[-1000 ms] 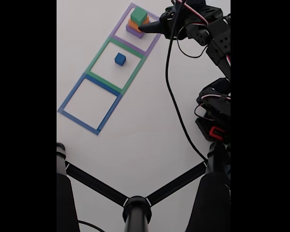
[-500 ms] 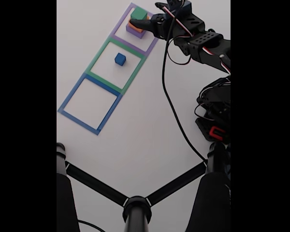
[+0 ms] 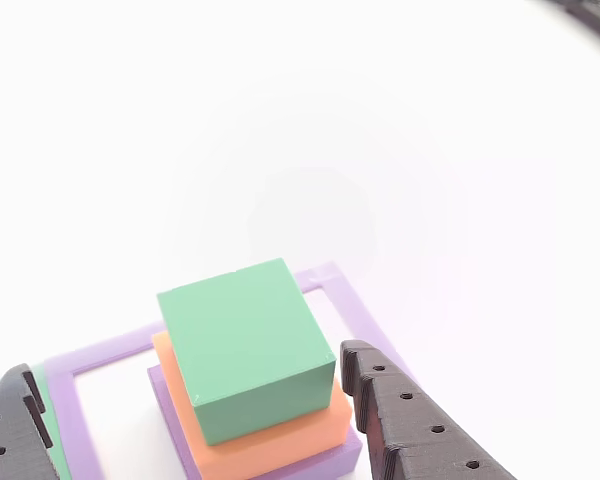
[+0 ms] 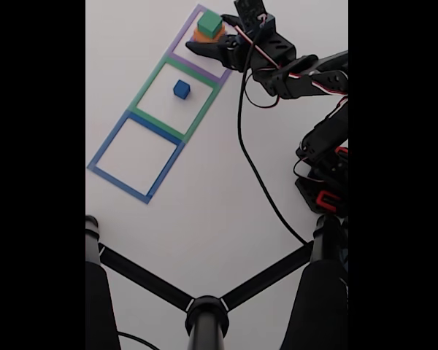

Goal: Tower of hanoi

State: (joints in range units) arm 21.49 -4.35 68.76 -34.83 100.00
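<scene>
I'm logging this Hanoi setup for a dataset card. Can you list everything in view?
Green cube: one, green, top of the stack.
Orange block: one, orange, under the green cube.
Purple block: one, purple, bottom of the stack, inside the purple taped square.
Blue cube: one, blue, inside the green taped square.
Blue taped square: one, blue, nothing inside.
Table: one, white.
Black stand: one, lower fixed view.
Cable: one, black.
Gripper: one, black, open, fingers either side of the stack.
</scene>
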